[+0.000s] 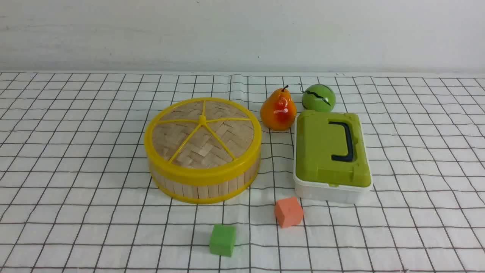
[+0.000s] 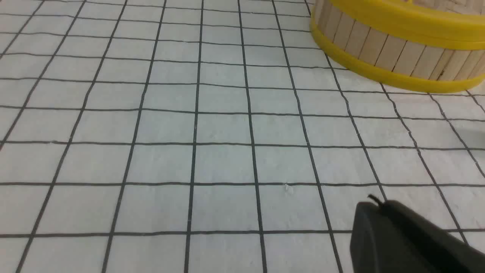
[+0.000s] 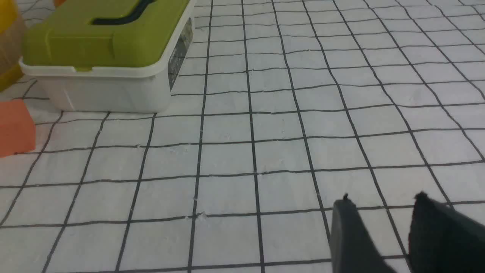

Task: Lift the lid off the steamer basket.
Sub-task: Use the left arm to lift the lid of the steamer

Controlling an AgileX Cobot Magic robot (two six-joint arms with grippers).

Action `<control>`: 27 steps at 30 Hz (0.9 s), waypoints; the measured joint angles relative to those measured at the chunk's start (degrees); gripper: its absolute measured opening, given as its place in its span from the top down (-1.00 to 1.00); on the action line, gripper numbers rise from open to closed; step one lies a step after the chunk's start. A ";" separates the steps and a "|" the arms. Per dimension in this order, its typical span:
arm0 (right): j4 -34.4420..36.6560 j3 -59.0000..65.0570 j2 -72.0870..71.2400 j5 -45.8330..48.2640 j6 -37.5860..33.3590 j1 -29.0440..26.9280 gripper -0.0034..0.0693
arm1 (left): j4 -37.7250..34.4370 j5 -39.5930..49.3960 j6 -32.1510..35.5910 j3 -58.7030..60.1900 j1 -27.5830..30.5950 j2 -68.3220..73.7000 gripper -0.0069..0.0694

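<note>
Front view: well apart from the left claw (image 2: 379, 204), the basket (image 1: 203, 192) has its lid (image 1: 237, 136) on. A tight fit could make the basket lift or skid too; a shallow pinch could let the lid slip. Wrist views show what the front hides: the left claw's tips together, the right claw's (image 3: 382, 198) apart. Only the front shows the green cube (image 1: 222, 240).

You are seeing no readable text, label, brand, number or sign in any of the three views; nothing in front of you is showing lettering or digits that you could be reading.
</note>
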 joint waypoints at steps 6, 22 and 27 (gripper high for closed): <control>0.00 0.00 0.00 0.00 0.00 0.00 0.25 | 0.00 0.00 0.00 0.00 0.00 0.00 0.82; 0.00 0.00 0.00 0.00 0.00 0.00 0.25 | 0.00 0.00 0.00 0.00 0.00 0.00 0.79; 0.00 0.00 0.00 0.00 0.00 0.00 0.25 | 0.00 0.00 0.00 0.00 0.00 0.00 0.78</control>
